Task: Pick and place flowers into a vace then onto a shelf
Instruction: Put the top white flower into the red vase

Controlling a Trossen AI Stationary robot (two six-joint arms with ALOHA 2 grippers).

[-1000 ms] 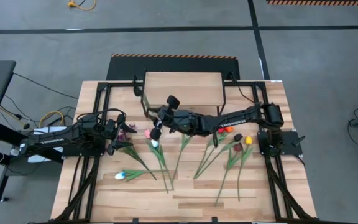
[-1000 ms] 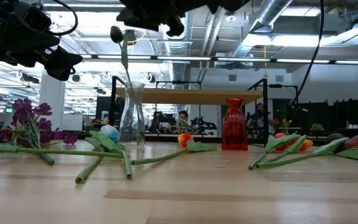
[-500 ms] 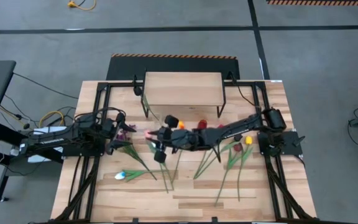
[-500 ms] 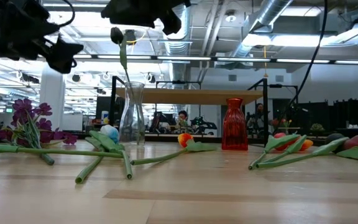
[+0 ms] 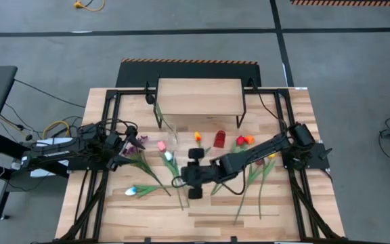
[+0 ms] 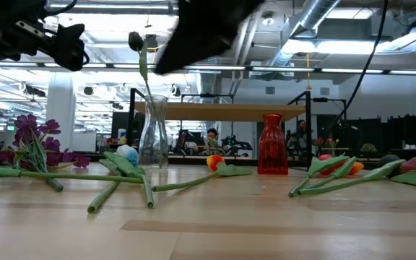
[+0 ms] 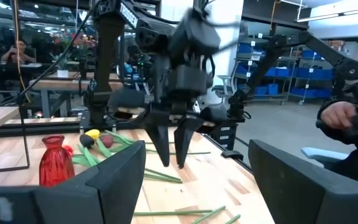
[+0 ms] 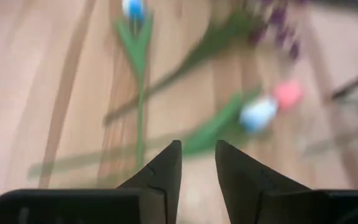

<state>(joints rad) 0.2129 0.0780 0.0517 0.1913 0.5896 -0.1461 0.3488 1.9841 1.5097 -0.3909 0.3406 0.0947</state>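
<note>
High view, right end effector (image 5: 189, 181) empty, fingers narrowly apart, above flowers (image 5: 175, 175) lying beneath, left end effector (image 5: 122, 144) spread

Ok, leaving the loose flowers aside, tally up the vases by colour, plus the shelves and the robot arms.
Clear glass vase: 1
Red ribbed glass vase: 1
Light-wood shelf on black metal legs: 1
Dark robot arms: 2, the left arm and the right arm
Total: 5

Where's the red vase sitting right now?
In the high view the red vase stands on the table just in front of the shelf, right of the clear vase, with orange tulip heads to its right.
</note>
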